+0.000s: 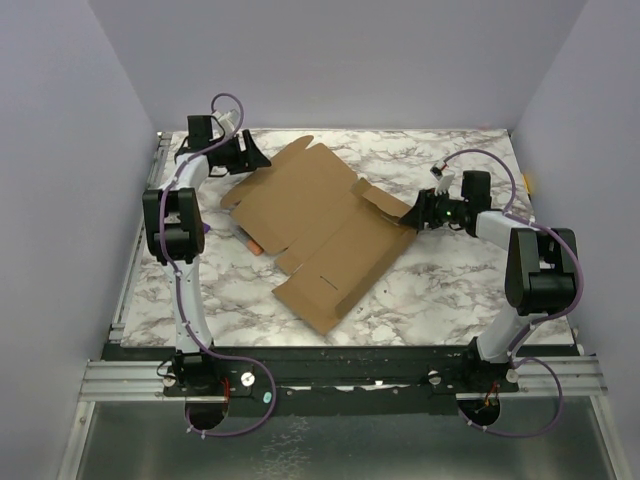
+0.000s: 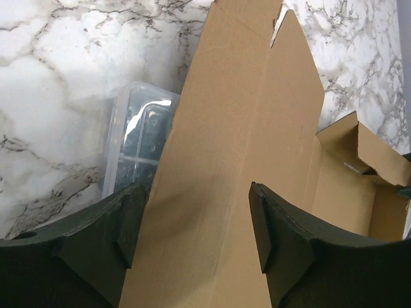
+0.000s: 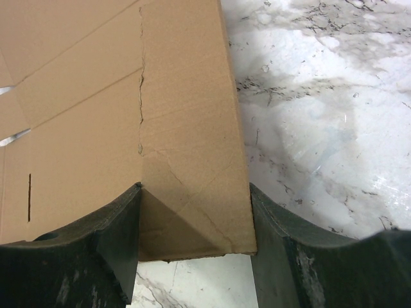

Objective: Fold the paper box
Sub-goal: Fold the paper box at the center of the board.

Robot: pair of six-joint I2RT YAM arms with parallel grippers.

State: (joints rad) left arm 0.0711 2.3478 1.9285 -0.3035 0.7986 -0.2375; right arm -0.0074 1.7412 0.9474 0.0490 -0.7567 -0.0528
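Looking down from overhead, I see the paper box (image 1: 320, 225), a plain brown die-cut cardboard sheet with flaps and slits. It lies mostly flat and askew in the middle of the white marble-patterned table (image 1: 450, 290).

The left gripper (image 1: 255, 158) sits at the sheet's far-left corner. Its wrist view shows the black fingers (image 2: 125, 224) standing apart above a long cardboard panel, with nothing clamped between them. A clear plastic compartment case (image 2: 138, 135) lies partly tucked under that panel's edge.

The right gripper (image 1: 412, 215) is at the sheet's right-hand flap. That flap is raised and creased and fills the gap between the fingers (image 3: 115, 237). I cannot tell whether they truly squeeze it.
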